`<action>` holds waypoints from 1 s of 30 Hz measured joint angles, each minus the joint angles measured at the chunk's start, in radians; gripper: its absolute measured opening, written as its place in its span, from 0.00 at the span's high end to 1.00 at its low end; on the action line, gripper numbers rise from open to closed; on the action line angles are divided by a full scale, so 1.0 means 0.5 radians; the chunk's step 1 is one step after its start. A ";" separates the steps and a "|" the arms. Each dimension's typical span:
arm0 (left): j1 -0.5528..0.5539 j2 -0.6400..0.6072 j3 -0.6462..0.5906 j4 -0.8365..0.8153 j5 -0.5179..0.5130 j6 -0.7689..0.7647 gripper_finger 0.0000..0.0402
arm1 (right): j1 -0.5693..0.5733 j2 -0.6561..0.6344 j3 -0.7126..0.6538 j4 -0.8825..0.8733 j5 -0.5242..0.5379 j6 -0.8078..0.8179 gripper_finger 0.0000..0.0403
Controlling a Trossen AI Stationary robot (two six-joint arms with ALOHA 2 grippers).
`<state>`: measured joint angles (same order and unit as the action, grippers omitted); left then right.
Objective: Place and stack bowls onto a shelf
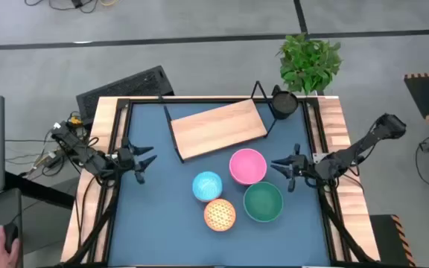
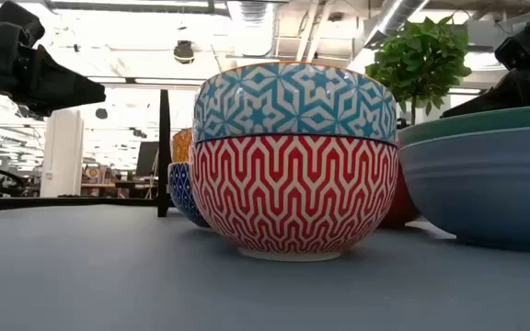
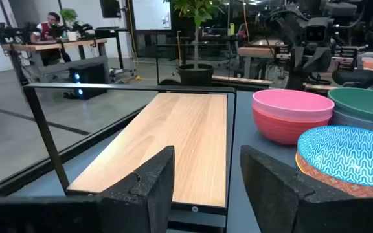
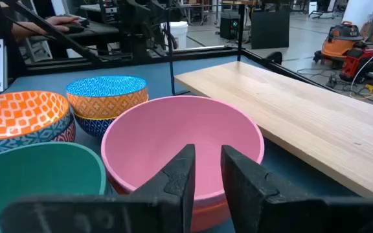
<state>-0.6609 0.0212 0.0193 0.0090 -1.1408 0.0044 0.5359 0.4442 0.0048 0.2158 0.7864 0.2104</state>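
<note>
The light-wood shelf (image 1: 218, 128) with its black wire frame lies slanted on the far part of the blue mat. Four bowl stacks stand close together in front of it: pink (image 1: 248, 165), blue-patterned (image 1: 207, 185), orange-patterned (image 1: 220, 214) and green (image 1: 263, 202). In the low view the orange-patterned stack (image 2: 293, 184) fills the middle, and the green bowl sits in a grey-blue one (image 2: 486, 175). My left gripper (image 1: 141, 164) hovers open at the mat's left side, pointing at the shelf (image 3: 173, 136). My right gripper (image 4: 206, 165) is narrowly open, just right of the pink bowl (image 4: 173, 136).
A small black pot (image 1: 283, 104) stands at the shelf's far right corner, with a leafy plant (image 1: 310, 63) in it. The raised black frame (image 1: 118, 149) edges the mat. Bare mat lies left of the bowls (image 1: 155, 216). A person's hand (image 1: 2, 242) shows at the near left.
</note>
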 joint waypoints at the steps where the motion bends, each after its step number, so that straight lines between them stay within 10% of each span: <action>1: 0.001 0.000 0.000 0.000 0.000 0.000 0.60 | 0.000 0.000 0.000 0.001 0.000 0.000 0.75; 30: 0.001 0.000 0.000 -0.006 -0.045 -0.436 0.60 | 0.000 0.001 0.000 0.001 0.000 0.000 0.75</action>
<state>-0.6605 0.0212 0.0193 0.0061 -1.1633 -0.2135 0.5358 0.4446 0.0050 0.2161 0.7864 0.2104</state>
